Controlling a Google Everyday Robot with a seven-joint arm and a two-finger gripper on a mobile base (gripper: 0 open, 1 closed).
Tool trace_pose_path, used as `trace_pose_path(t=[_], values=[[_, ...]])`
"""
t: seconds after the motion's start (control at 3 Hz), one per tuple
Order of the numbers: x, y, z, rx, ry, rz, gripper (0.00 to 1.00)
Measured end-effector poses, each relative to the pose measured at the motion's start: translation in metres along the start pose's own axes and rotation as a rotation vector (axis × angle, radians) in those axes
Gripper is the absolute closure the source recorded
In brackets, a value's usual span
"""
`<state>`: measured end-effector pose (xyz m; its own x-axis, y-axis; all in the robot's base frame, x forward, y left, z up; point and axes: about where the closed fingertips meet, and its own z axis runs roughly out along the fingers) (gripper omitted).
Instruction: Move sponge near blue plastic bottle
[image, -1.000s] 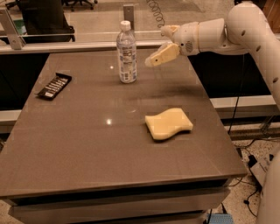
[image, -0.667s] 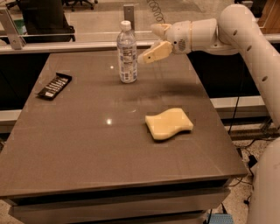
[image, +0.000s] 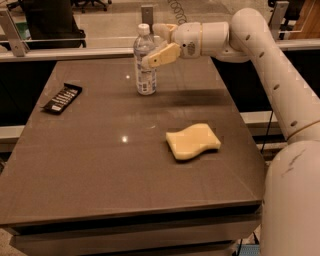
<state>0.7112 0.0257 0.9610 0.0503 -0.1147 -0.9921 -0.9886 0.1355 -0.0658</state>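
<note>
Evidently pickup is not yet begun: the sponge (image: 193, 141) lies on the surface (image: 100, 170), well apart from the bottle (image: 145, 75), while the hand (image: 153, 45) hovers spread and empty beside the bottle's neck. Next, it should close on the bottle.

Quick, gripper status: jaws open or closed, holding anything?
Gripper: jaws open, holding nothing, raised beside the upper part of the blue plastic bottle. The sponge lies on the table, apart from it.
</note>
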Motion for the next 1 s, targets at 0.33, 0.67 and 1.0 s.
trace_pose_path(t=[0.33,0.67,1.0], values=[[-0.015,0.020,0.018,-0.081,-0.067,0.008,0.00],[-0.026,0.050,0.032,-0.173,-0.118,0.034,0.00],[-0.033,0.082,0.039,-0.259,-0.151,0.078,0.00]])
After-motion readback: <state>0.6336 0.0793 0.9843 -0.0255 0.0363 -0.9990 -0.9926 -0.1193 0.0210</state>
